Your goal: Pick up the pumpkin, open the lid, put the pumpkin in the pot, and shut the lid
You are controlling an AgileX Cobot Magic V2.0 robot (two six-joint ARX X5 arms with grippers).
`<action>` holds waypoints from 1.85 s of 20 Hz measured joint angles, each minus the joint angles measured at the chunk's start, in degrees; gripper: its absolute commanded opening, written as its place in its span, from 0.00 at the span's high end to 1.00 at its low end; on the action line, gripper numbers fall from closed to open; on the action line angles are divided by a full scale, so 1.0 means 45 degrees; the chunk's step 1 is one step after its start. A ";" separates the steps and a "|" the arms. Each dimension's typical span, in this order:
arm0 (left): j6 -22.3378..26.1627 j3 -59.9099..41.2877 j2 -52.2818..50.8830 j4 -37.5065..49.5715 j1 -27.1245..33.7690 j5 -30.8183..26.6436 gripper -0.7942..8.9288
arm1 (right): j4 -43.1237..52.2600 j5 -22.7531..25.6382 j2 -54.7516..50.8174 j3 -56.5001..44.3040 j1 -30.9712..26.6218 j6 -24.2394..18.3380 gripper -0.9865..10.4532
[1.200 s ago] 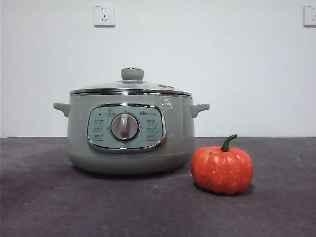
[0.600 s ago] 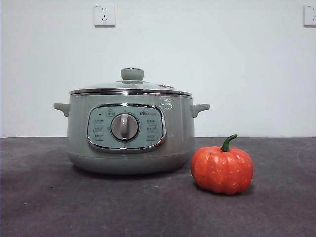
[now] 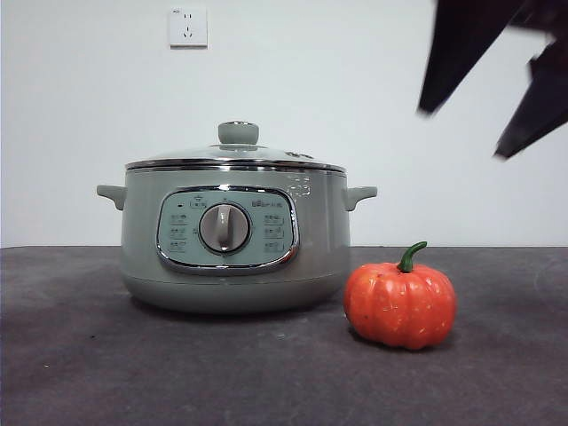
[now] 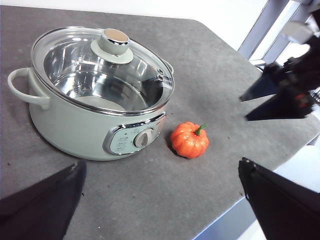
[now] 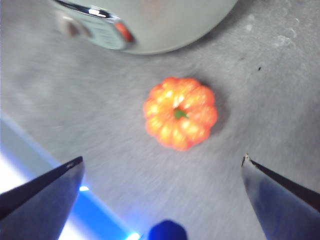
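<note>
Front view
Pots: one pot [image 3: 232, 248], sage green, on the table, with two side handles and one grey dial in a chrome-framed panel.
Lids: one glass lid [image 3: 235, 156] sitting closed on the pot, green knob on top.
Pumpkins: one pumpkin [image 3: 400, 304], orange with a green stem, on the table just beside the pot's front corner, not touching it.
Grippers: one, the right gripper [image 3: 466, 133], dark and blurred at the top corner, high above the pumpkin, jaws spread wide.
Surface: dark grey table [image 3: 133, 373].
Room: plain white wall with one wall socket [image 3: 187, 27].

Left wrist view
Count: one pot [image 4: 75, 132], one lid [image 4: 102, 67], one pumpkin [image 4: 189, 140].
Left gripper [image 4: 160, 197]: jaws wide apart, holding nothing, well back from the pot.
Other arm: right gripper [image 4: 255, 106] above the table near its edge, beyond the pumpkin.

Right wrist view
Count: one pumpkin [image 5: 180, 113], seen from above, lying on the table beside the pot [image 5: 150, 22].
Right gripper [image 5: 162, 165]: jaws wide open, empty, above the pumpkin.
</note>
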 measured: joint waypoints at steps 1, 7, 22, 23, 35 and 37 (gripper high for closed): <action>0.0000 0.0000 0.0000 0.0000 0.0000 0.0005 0.14 | 0.0277 0.0034 0.0442 0.0000 0.0170 0.0000 0.33; 0.0000 0.0000 0.0000 0.0000 0.0000 0.0005 0.14 | 0.1617 0.0971 0.2788 0.0000 0.0831 -0.0034 0.33; 0.0000 0.0000 0.0000 -0.0005 0.0000 0.0000 0.14 | 0.2861 0.1326 0.5503 0.0000 0.1117 -0.0053 0.53; 0.0000 0.0000 0.0000 0.0000 0.0000 0.0000 0.14 | 0.2866 0.1370 0.5518 0.0000 0.1117 -0.0034 0.66; -0.0155 0.0000 0.0457 0.0986 -0.0015 -0.0005 0.14 | 0.1637 0.1418 0.3861 0.0000 0.1117 0.0151 0.92; -0.0379 0.0005 0.1020 0.1802 -0.0112 -0.0005 0.14 | 0.1287 0.1418 0.2385 0.0000 0.1117 0.0204 0.92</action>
